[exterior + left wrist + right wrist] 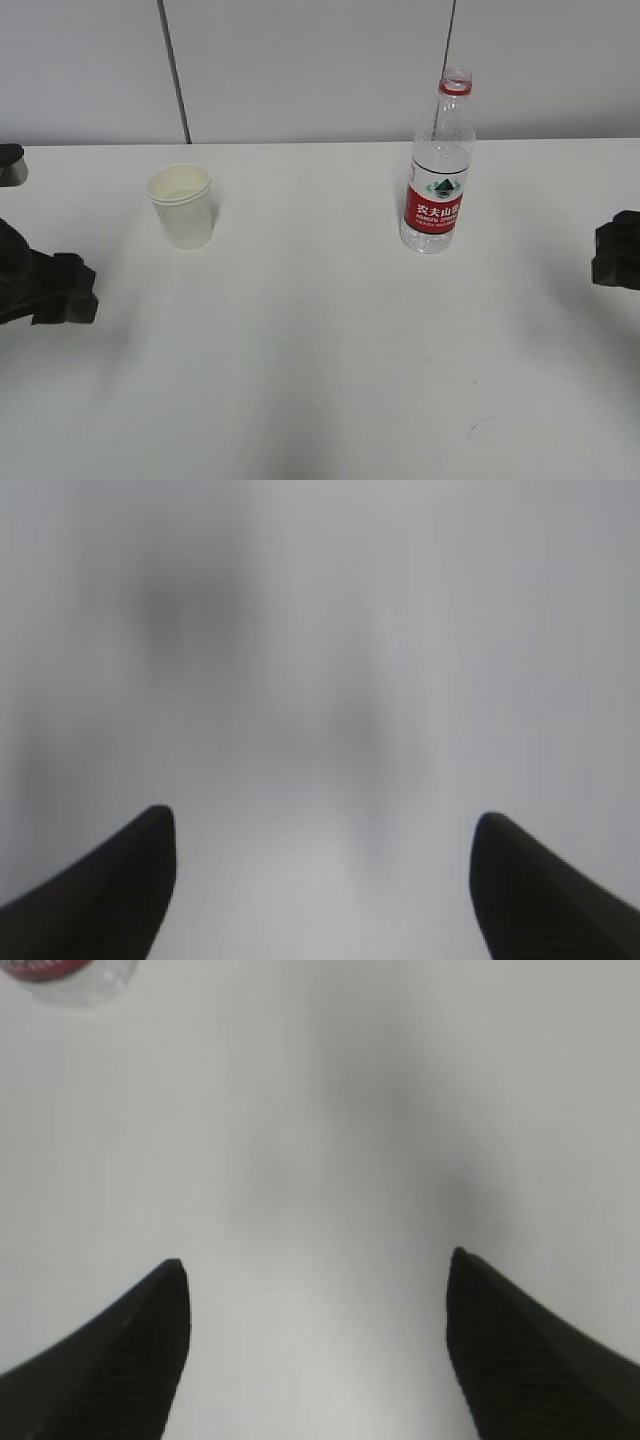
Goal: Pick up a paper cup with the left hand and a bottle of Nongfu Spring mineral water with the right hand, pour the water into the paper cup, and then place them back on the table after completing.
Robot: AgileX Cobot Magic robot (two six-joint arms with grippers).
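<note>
While both arms move at the table [320, 400] edges, the paper cup [181, 205] stands upright ahead and inward of the left hand [320, 825], jaws spread wide and empty. Likewise upright, the uncapped bottle [438, 165] lies forward-left of the wide, empty right hand [318, 1265], barely entering its view.

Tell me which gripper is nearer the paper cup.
Left. The left gripper is at the table's left edge, just below-left of the paper cup. The right gripper is at the far right edge, beyond the bottle.
</note>
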